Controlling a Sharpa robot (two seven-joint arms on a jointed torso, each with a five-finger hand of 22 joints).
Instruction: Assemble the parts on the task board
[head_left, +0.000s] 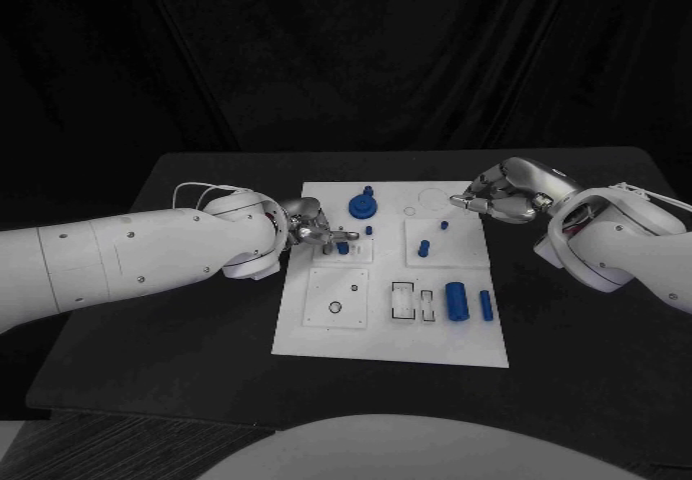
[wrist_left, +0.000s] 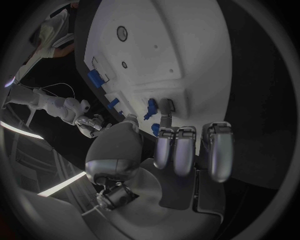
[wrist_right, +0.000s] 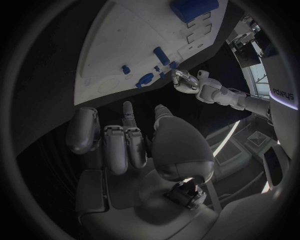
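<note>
Head view | blue cylinders (head_left: 456, 300) lie between slots (head_left: 413, 301), board edge (head_left: 500, 330)

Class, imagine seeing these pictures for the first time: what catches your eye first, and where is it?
The white task board stands out mid-table against the black. The left hand reaches small blue parts at its left edge, and the right hand hovers at its far right corner. Two blue cylinders lie near the board's right side.
</note>
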